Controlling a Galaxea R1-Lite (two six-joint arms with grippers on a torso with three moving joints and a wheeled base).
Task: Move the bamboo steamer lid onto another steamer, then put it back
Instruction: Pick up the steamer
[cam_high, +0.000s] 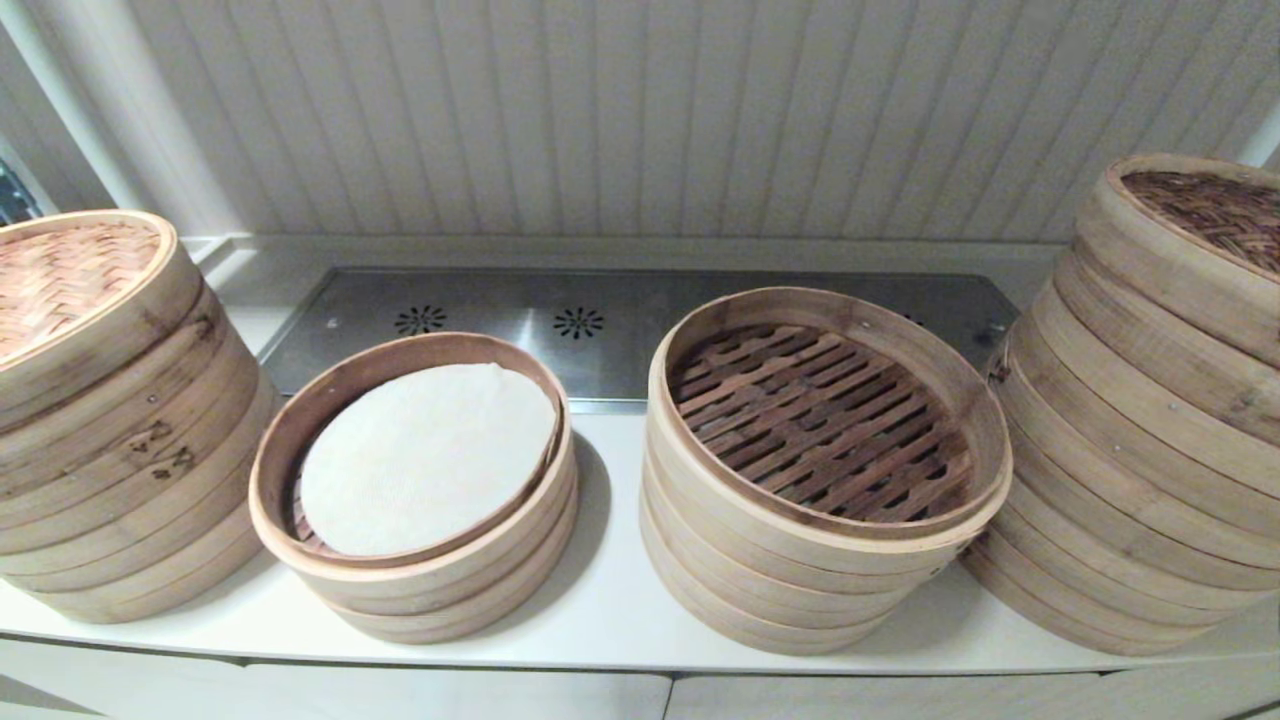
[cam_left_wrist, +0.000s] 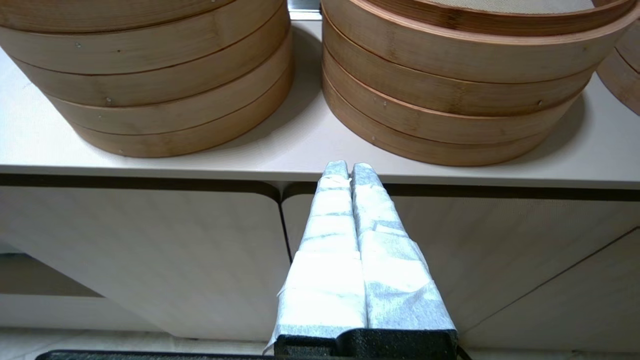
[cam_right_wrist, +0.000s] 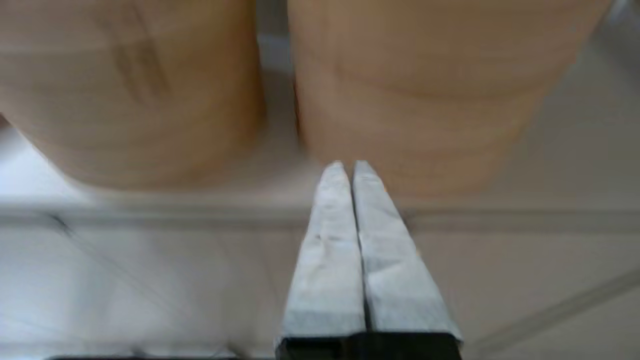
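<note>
Both claws sit below the counter edge (cam_left_wrist: 150, 167), fingers pressed together and holding nothing: left gripper (cam_left_wrist: 349, 167) facing the two left stacks, right gripper (cam_right_wrist: 349, 165) facing the two right ones. Woven lid (cam_high: 60, 275) tops the far-left steamer stack (cam_high: 120, 450); another lid (cam_high: 1215, 205) caps the far-right stack (cam_high: 1130, 480).

White counter (cam_high: 610, 600) has four bamboo steamer stacks sitting in a row on it, with a metal vent panel (cam_high: 620, 325) set in behind.

Left hand (cam_left_wrist: 349, 167) white-wrapped fingers, black base
</note>
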